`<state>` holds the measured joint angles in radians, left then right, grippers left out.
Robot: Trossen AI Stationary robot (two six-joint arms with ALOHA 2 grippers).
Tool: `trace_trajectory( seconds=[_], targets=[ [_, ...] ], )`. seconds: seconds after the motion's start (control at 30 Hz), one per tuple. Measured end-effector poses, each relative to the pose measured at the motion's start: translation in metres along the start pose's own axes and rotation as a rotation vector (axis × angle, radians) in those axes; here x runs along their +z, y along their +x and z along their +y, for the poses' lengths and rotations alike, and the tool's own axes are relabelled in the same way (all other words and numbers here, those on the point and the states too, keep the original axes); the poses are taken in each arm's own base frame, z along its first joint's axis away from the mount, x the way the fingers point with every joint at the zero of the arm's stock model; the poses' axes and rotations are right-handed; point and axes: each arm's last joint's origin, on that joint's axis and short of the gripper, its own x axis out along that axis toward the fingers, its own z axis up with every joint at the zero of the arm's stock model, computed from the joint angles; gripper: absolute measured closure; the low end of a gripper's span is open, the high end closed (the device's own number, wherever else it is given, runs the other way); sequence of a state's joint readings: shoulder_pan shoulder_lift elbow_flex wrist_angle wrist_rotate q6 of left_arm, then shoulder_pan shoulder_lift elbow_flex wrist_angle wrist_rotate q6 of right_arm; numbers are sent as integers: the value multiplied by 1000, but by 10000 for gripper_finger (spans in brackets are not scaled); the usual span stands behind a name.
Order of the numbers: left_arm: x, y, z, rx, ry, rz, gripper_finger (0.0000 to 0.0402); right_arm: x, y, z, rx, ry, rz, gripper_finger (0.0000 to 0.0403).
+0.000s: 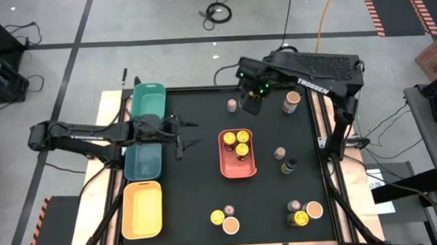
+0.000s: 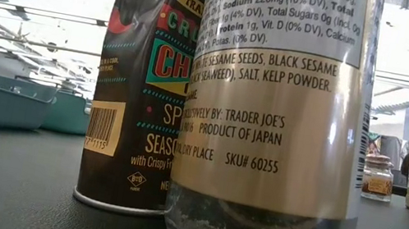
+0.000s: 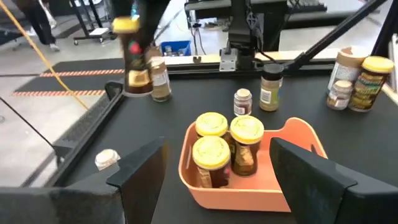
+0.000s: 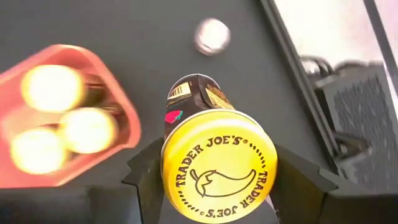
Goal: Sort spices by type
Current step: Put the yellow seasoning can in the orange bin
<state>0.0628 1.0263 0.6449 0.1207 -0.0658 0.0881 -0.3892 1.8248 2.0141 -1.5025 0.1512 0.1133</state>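
From above, the right arm folds back over the table's far edge, its right claw [image 1: 251, 94] hanging above the black table [image 1: 199, 190], with a pinkish-lidded jar [image 1: 232, 105] just beside it and the coral tray [image 1: 237, 168] nearer the front. The left arm lies stretched flat over the teal tray [image 1: 142, 161], left claw [image 1: 181, 136] spread wide, holding nothing.

Low down, two tall jars fill the foreground.

The left wrist looks past parted fingers [image 3: 138, 171] at three yellow-lidded jars [image 3: 211, 152] in the coral tray.

The right wrist shows the claw clamped on a yellow-lidded jar [image 4: 217, 165], lifted clear above the table.
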Motion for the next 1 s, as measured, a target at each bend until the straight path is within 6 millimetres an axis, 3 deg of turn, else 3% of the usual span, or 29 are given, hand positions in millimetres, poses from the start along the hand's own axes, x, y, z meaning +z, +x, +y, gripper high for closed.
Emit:
trace_trajectory(
  seconds=[0.3, 0.57, 0.73, 1.0],
  targets=[
    [-43, -7, -7, -15, -122, -28, 116, -14, -27, 84, 92, -164, -101, 185],
    [-40, -8, -7, -24, -136, -97, 116, -26, -37, 141, 178, -325, -221, 181],
    [-40, -7, -7, -27, -135, -94, 116, -27, -21, 163, 178, -415, -203, 180],
    [-41, -7, -7, -28, -136, -86, 116, -19, 15, 182, 141, -478, -109, 179]
  ],
)
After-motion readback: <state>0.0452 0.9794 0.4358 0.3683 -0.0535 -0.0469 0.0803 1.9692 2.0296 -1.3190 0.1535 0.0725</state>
